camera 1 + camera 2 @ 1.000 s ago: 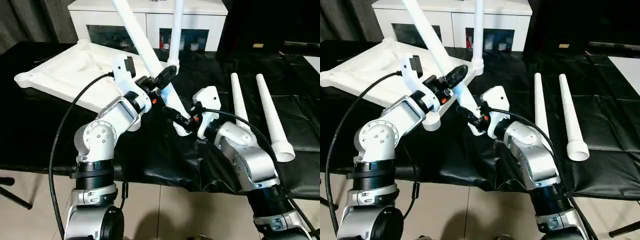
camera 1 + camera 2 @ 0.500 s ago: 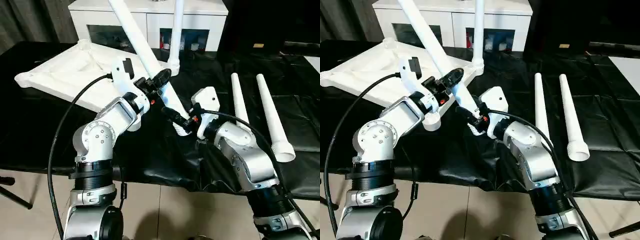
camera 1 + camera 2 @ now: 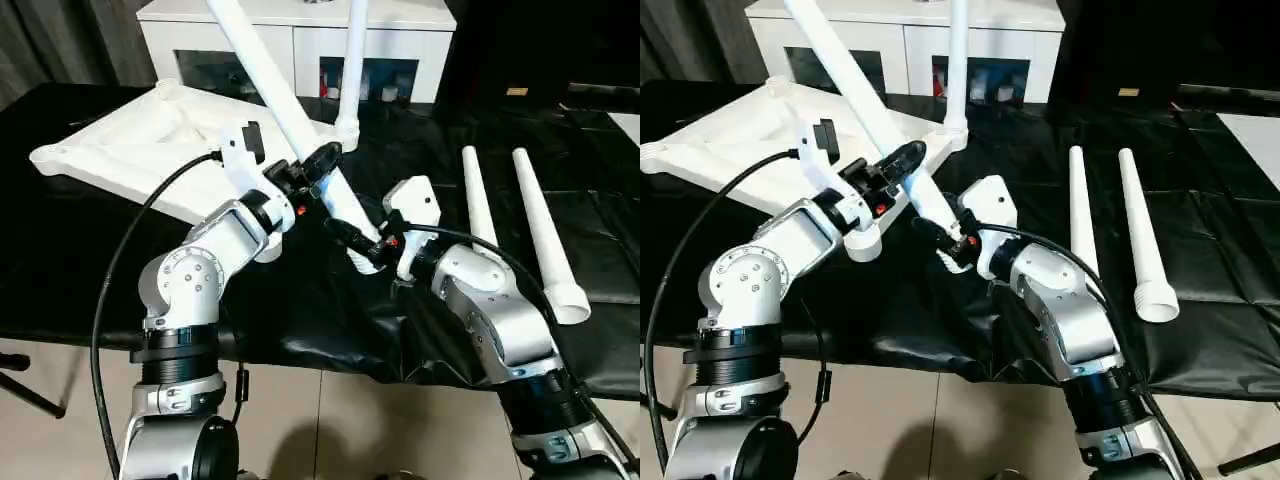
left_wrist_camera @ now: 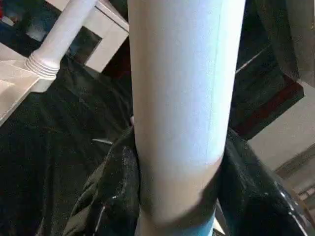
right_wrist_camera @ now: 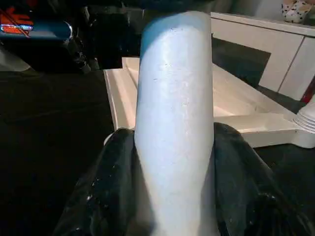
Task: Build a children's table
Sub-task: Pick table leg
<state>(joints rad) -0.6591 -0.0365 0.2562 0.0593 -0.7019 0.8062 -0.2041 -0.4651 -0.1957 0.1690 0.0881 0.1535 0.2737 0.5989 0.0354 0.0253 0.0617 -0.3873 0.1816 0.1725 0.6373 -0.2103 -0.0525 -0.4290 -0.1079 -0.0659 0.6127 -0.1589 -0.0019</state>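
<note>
Legs: four—one held [image 3: 300,130], one socketed [image 3: 351,70], two lying [image 3: 510,215].

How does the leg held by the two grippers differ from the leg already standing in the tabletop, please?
The held leg leans steeply; the fitted leg stands upright. The held leg is clamped by the left gripper and right gripper, its wide end free above the black cloth; the fitted leg is untouched, its wide end seated in a corner socket of the tabletop. Both are white tapered tubes.
</note>
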